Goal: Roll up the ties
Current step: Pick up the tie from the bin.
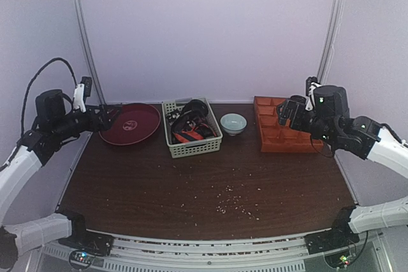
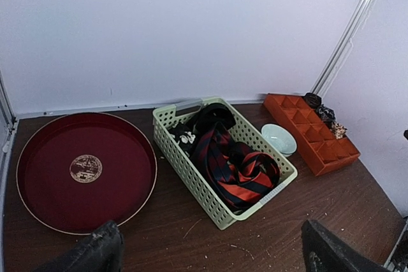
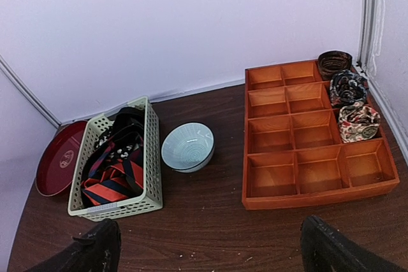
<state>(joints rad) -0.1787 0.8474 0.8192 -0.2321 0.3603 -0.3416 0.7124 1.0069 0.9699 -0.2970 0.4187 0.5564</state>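
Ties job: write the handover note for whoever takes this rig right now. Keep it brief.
Left gripper: open, holding nothing.
Right gripper: open, holding nothing.
Where things are: the striped tie, orange-red and black, and the dark ties lie tangled and unrolled in the green basket.
Done: three fabric rolls sit one behind another in the orange organizer, in its right column as the right wrist camera sees it. Its other compartments are empty.
Left: take each tie out of the basket and roll it. None has been picked up yet.
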